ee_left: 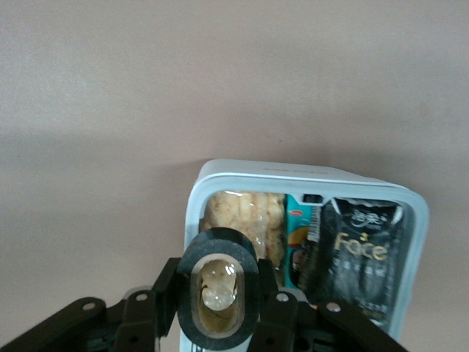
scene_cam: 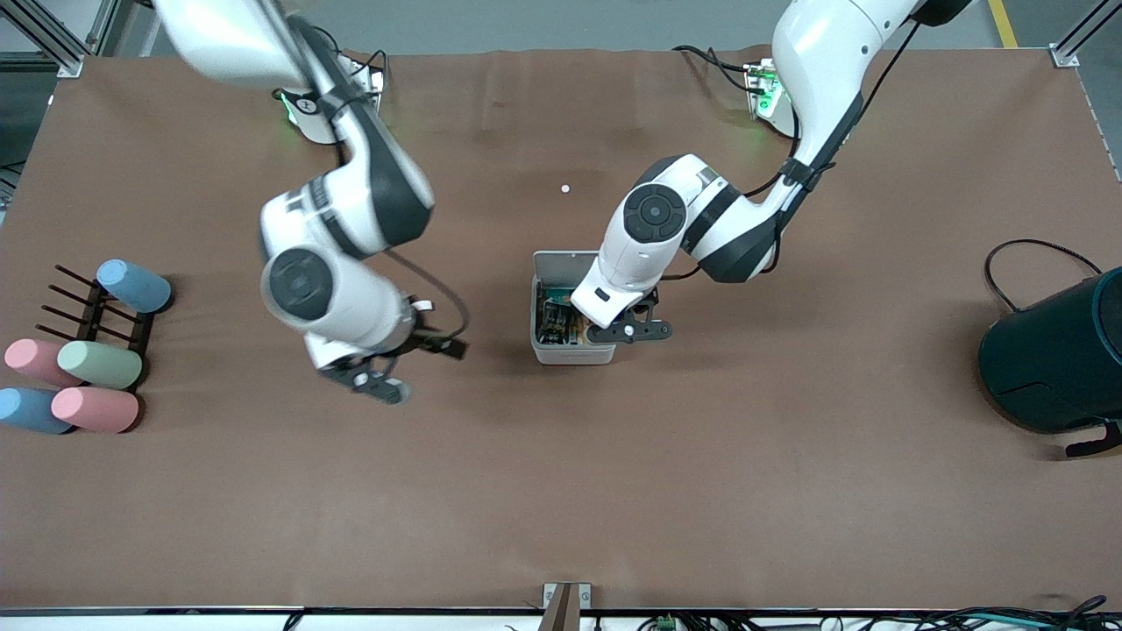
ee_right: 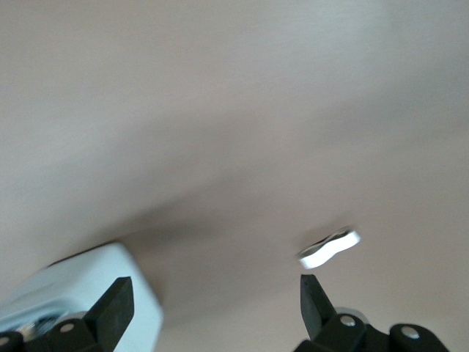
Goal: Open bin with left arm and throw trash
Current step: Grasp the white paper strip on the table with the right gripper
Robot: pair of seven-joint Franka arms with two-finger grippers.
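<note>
While the bin (scene_cam: 571, 349) stands open at mid-table, its lid (scene_cam: 561, 263) up at twelve o'clock of the box, the left gripper (ee_left: 218, 293) hangs over it, fingers pinched on the tape ring (ee_left: 217, 284). Released off-centre, the ring could strike the rim and roll onto the table. Inside lies a black wrapper (ee_left: 360, 257) reading "Face". The right gripper (ee_right: 212, 301) hovers over the table toward the right arm's end, fingers spread and empty, near a white strip (ee_right: 329, 249), perhaps paper; blur hides more.
</note>
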